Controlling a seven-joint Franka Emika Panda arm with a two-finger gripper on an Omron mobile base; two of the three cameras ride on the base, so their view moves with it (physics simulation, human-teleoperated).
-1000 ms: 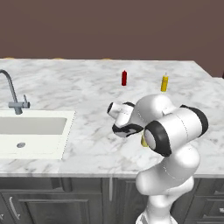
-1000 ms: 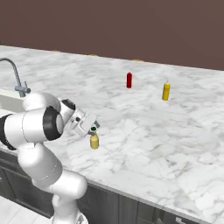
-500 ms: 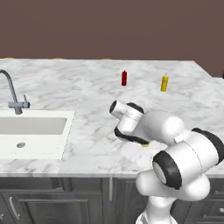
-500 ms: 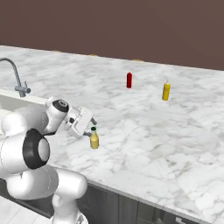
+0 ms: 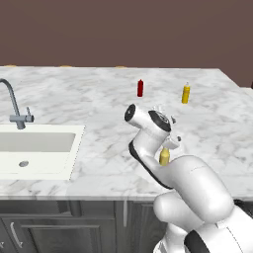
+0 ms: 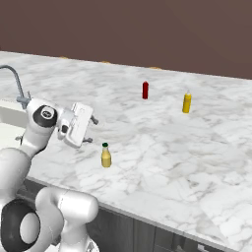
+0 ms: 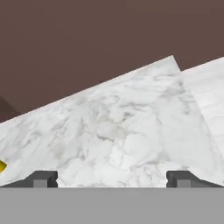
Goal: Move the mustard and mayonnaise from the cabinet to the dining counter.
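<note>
Left base view: you see the mustard (image 5: 164, 156) upright on the dining counter (image 5: 99, 104), mostly in view, only its top hidden behind the gripper; red bottle (image 5: 140, 88) and yellow squeeze bottle (image 5: 186, 93) stand farther back.

Right base view: your gripper (image 6: 90, 130) sits just left of the mustard (image 6: 106, 156), clear of it.

Hand view: fingertips (image 7: 41, 179) spread wide, nothing between them, marble ahead.

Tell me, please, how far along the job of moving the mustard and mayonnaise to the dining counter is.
The mustard already stands upright on the dining counter, near its front edge. The gripper is beside it, apart from it, its fingers spread wide and holding nothing, so nothing is in hand. No mayonnaise is on the counter yet, so that jar is what is left.
</note>
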